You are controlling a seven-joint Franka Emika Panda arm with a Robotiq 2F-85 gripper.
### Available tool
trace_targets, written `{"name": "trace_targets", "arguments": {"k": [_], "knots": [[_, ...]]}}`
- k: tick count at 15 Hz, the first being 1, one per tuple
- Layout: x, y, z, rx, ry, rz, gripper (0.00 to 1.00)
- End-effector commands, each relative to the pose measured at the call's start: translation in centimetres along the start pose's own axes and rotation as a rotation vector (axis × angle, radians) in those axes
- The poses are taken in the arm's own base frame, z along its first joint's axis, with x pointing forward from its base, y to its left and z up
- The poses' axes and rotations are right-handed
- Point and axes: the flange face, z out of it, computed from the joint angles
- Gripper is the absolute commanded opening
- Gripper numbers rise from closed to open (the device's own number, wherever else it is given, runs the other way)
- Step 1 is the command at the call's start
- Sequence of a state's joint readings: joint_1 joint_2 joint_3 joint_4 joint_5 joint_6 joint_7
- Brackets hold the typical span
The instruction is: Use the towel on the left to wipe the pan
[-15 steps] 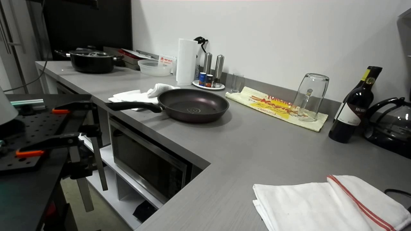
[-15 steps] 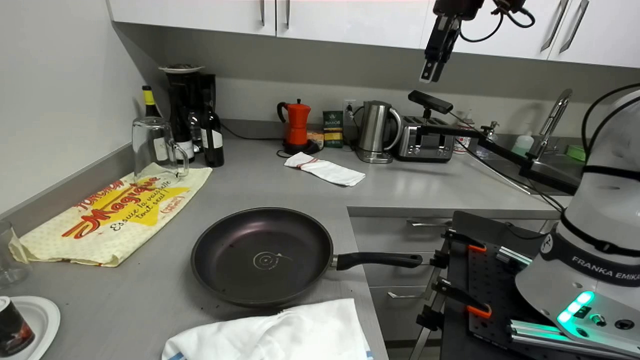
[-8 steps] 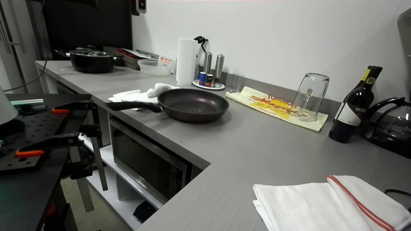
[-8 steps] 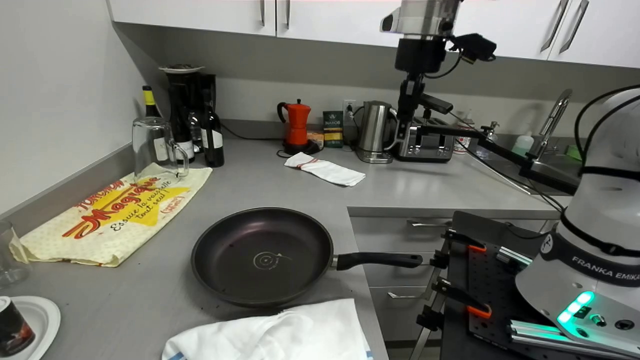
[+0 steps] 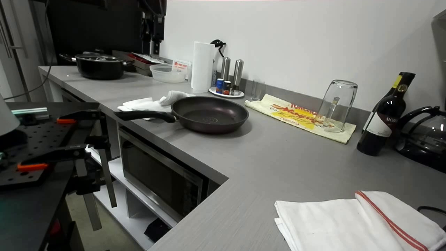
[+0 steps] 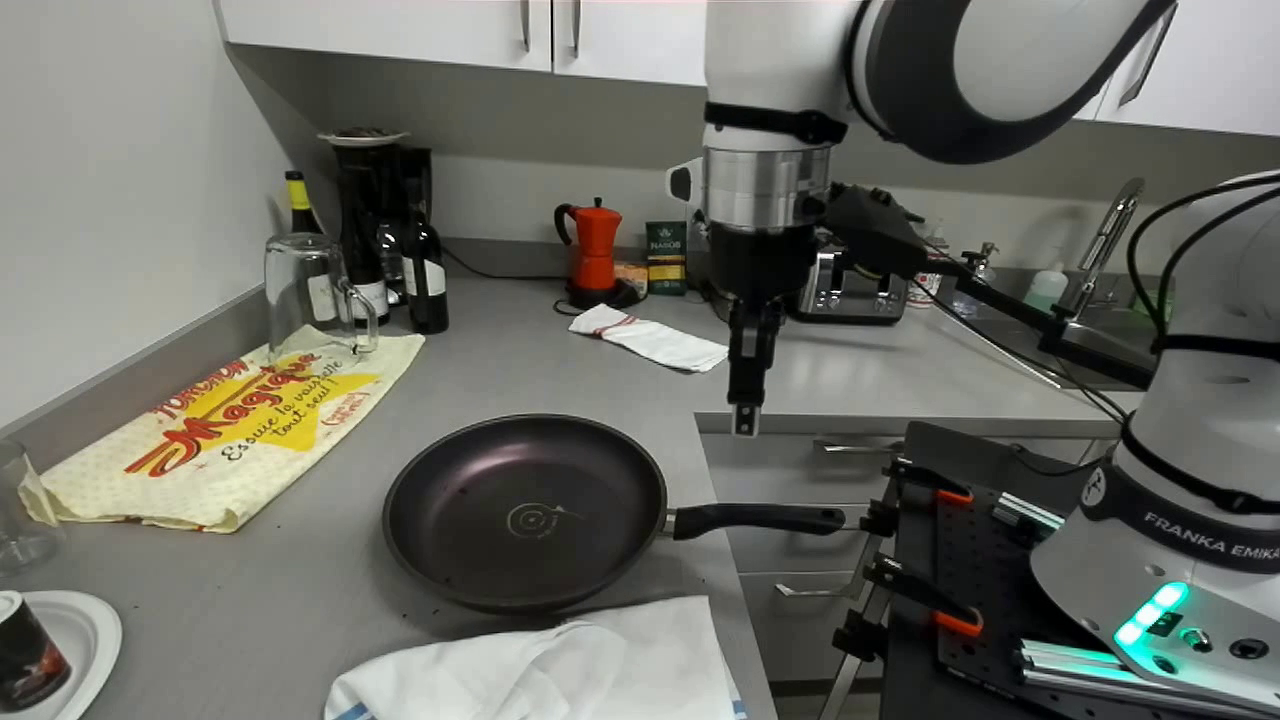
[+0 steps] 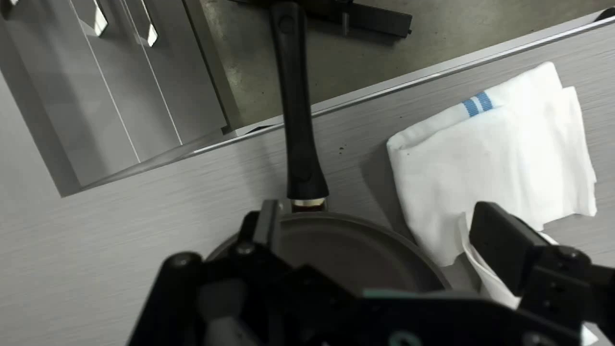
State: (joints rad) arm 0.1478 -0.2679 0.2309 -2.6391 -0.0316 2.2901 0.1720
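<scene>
My gripper [image 6: 746, 416] pointed straight down above the pan's handle end [image 6: 715, 521], fingers [image 7: 502, 245] well apart — near left in an exterior view, a plate [image 6: 102, 640] held a dark canister [image 6: 30, 660]

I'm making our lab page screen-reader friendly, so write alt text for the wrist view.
An open gripper partly hides a dark frying pan seen from above; the pan's handle juts past the edge of a gray counter. On the picture's right lies a folded white towel with blue stripes.
</scene>
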Motion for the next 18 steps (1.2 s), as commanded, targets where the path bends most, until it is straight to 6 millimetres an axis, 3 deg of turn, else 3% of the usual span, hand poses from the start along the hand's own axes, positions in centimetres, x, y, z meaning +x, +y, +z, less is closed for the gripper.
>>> {"name": "trace_targets", "arguments": {"k": [1,7,14,18], "knots": [[5.5,-3.6,1.4,0.030,-0.025,-0.022,1.00],[11.5,-8.2,2.1,0.088,-0.025,-0.043,1.00],[13.0,-14.4,5.2,0.133,-0.072,-0.112,1.00],[13.9,-16.4,6.4,0.173,-0.078,-0.112,1.00]]}}
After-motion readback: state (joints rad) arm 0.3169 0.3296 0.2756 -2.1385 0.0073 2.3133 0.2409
